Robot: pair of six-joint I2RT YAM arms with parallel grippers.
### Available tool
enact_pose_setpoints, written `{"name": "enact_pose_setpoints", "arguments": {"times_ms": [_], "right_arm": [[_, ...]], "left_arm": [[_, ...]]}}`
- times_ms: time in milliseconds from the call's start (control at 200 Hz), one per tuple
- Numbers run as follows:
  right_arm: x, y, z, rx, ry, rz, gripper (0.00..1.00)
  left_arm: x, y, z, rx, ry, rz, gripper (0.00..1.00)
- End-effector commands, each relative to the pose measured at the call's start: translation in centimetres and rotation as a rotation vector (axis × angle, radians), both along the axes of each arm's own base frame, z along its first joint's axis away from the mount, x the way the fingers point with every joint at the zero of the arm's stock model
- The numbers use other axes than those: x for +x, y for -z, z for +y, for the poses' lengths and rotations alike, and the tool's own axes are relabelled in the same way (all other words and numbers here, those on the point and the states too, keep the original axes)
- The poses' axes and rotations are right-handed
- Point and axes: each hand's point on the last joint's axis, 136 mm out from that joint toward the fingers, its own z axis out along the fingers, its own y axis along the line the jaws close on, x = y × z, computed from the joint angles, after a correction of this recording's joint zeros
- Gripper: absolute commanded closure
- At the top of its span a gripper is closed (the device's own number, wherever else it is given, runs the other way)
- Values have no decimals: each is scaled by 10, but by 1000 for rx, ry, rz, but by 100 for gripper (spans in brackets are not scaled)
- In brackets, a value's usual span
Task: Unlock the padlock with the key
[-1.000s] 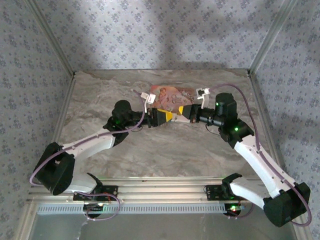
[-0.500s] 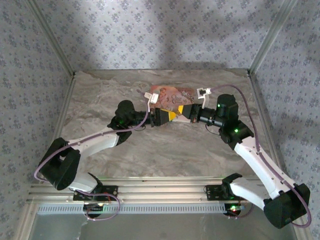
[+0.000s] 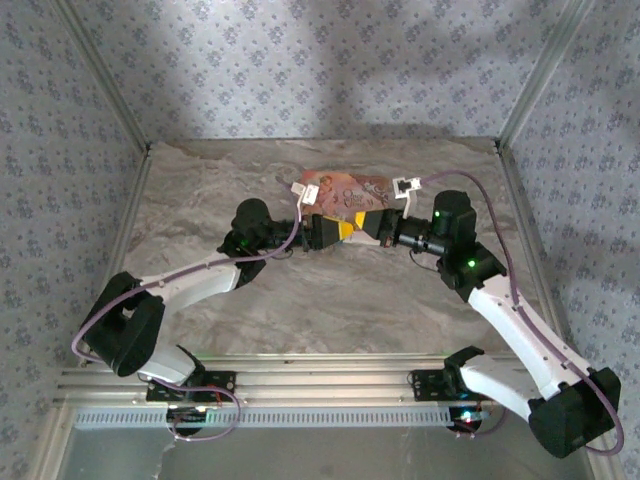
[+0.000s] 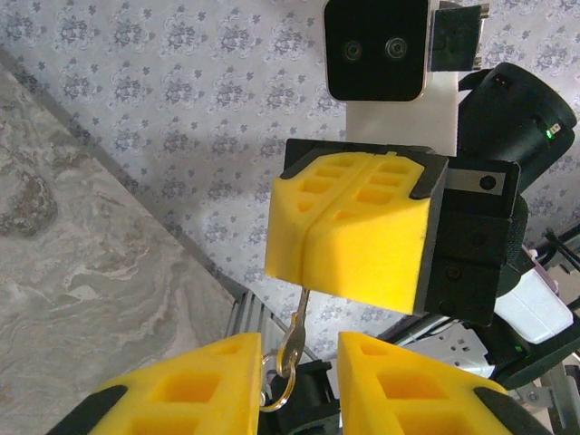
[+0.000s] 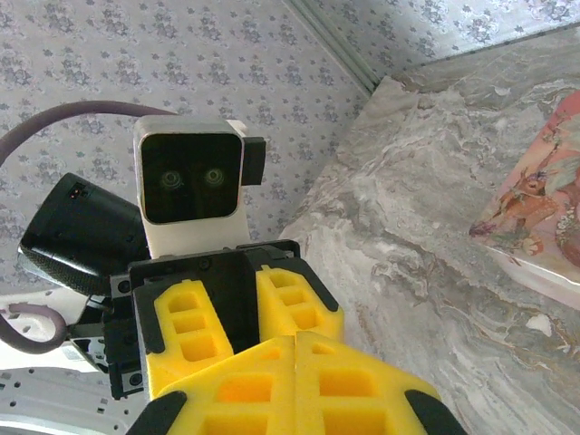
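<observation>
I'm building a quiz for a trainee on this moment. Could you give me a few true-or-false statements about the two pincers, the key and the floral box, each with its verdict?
1. The right pincer is shut, with the key gripped between its pads. True.
2. The left pincer is shut tight. False: its jaws stand apart, and the key hangs down into the gap.
3. The key lies flat on the table. False: it hangs from the right pincer, above the table.
4. The two pincers meet tip to tip. True.
5. The pink floral box sits at the near edge by the arm bases. False: it lies toward the far side, just beyond the pincers.
</observation>
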Motion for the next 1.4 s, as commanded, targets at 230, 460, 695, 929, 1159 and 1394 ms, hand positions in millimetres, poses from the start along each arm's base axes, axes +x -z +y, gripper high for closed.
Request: {"name": "enact_pose_setpoints", "arguments": {"times_ms": [230,460,695,929,1159,1394], "right_arm": [[-3,-3,2,14,-3,-14,100],[-3,-7,3,24,-1,-20,100],[-4,-6,3,23,3,-18,100],[-4,-6,2,22,6,-19,100],[-4,-6,1,21,10,-24,100],[-4,-6,1,21,11,-26,100]], "left_arm": [[-8,-16,0,-19,36,-53,76],[-8,-11,0,-6,36,-47,76],[-10,-11,1,-7,41,-47,82],[-10,-9,3,-4,34,-44,83],[-6,-10,6,-2,15,-40,82],[-6,-8,6,2,11,-36,80]]}}
